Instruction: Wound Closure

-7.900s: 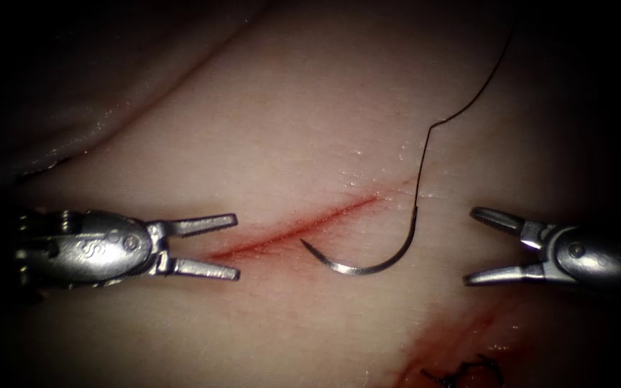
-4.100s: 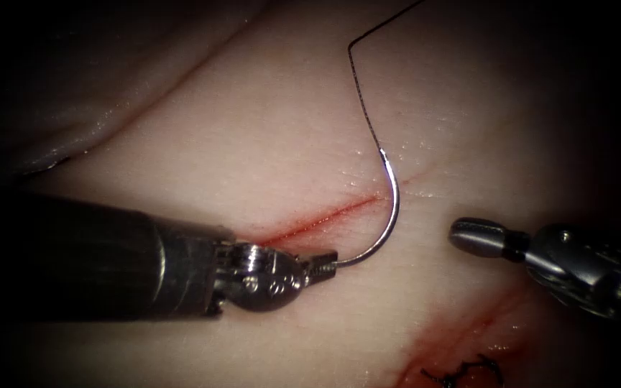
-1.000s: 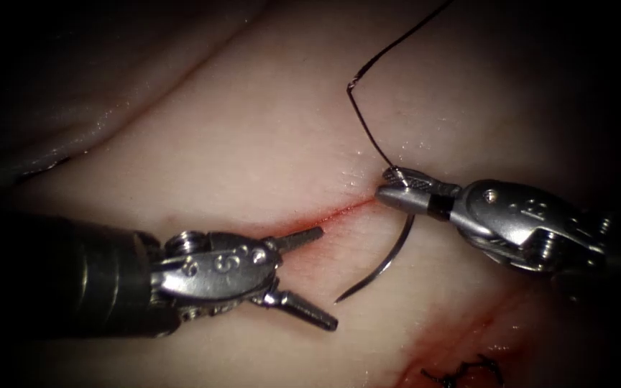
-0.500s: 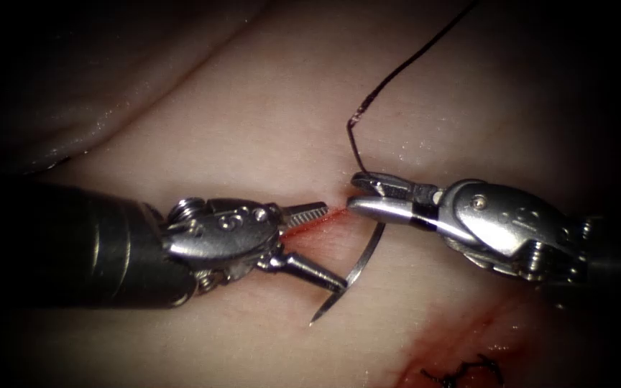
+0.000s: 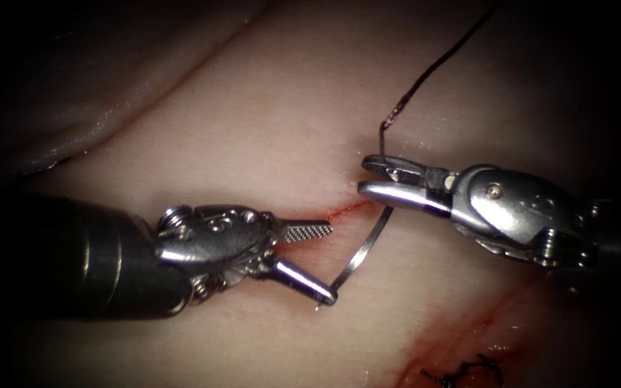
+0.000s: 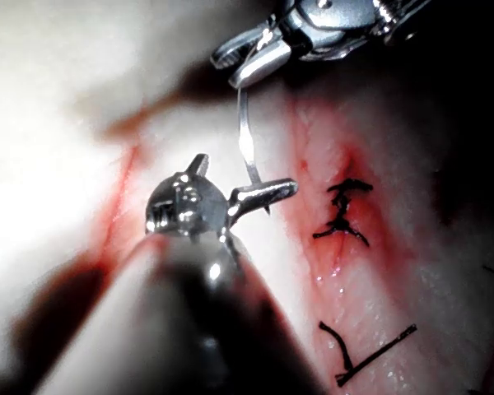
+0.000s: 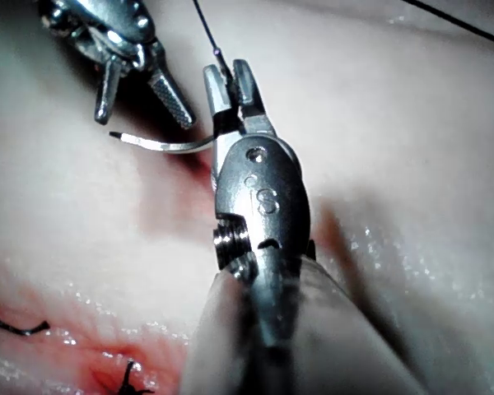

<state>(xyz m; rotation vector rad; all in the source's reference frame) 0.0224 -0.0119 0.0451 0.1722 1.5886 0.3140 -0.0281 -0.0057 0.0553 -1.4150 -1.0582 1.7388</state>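
The right tool [image 5: 369,179] is clamping the needle [image 5: 359,253] near its thread [image 5: 425,75] end, presenting the point, clear of the tissue [image 5: 267,122], just right of the cut [image 5: 339,210]. The left tool [image 5: 321,262] is waiting wide open, empty, its lower jaw touching the needle's point, seemingly to steady it.

Dim endoscope view, dark vignetted edges, overexposed wrist views

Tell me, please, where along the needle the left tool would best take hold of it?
Probably on the bare curve just behind the point, coming from the cut's left. The right tool holds the needle at its thread end, above the tissue. The left tool, jaws open, sits beside the point.
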